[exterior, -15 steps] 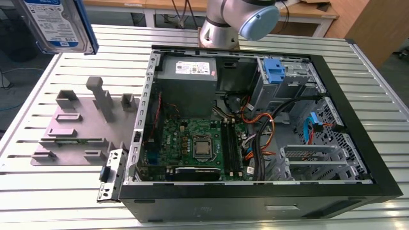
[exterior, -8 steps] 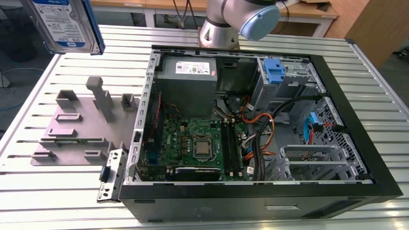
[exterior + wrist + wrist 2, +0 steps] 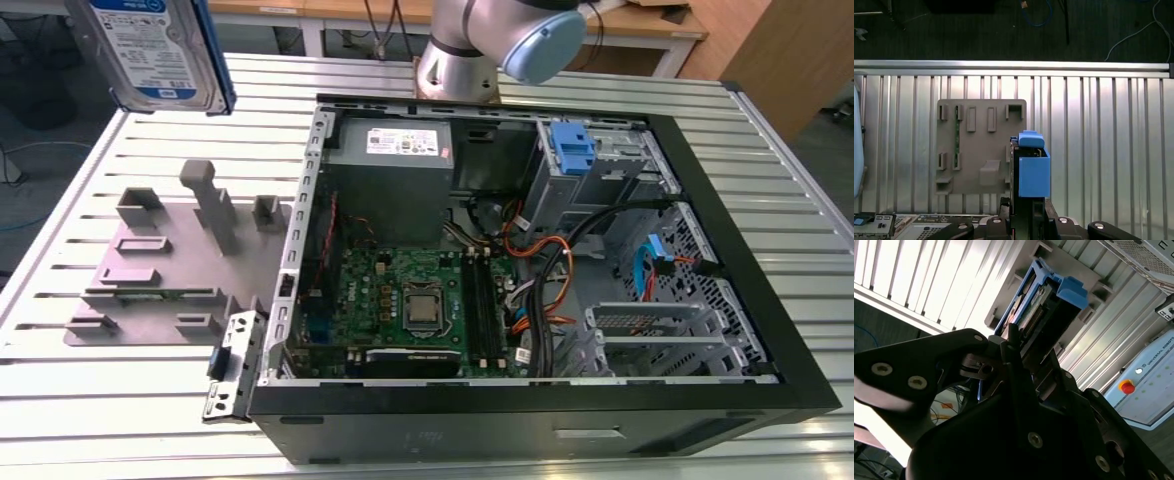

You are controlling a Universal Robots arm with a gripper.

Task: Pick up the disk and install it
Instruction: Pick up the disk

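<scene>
Disk point(image 3: 150, 50) hangs in the air above the desk point(image 3: 747, 180), high at the exterior view's left, touching nothing under it. Its label faces you there, a blue rail runs down the edge toward the exterior view's right, and its upper part runs off the picture.

Your gripper point(image 3: 1019, 352) is clenched on the disk. In the second wrist view the black fingers point(image 3: 1004, 347) press on the end away from the blue handle point(image 3: 1072, 291).

In the first wrist view you see the disk end-on, with its blue end point(image 3: 1033, 175) over one side edge of the grey holder point(image 3: 979, 140). Bare desk slats lie open on its other side. Past the holder, the desk ends at a bright metal rail point(image 3: 1014, 65), with dark floor and loose cables beyond.

In the exterior view the holder's upright pegs point(image 3: 200, 195) stand well below the disk, so you have open air between them. The computer case point(image 3: 534, 425) lies open just beside the holder, toward the exterior view's right. Its near rim almost touches the holder's corner.

Inside the case, a grey power box point(image 3: 390, 165) sits against the far wall. A blue latch point(image 3: 570, 148) stands upright beside it, at the metal drive cage point(image 3: 621, 165). Orange and black cables point(image 3: 547, 265) crowd the space between the cage and the circuit board point(image 3: 387, 295). Around the case, the desk slats lie open on the exterior view's right and along the near edge.
</scene>
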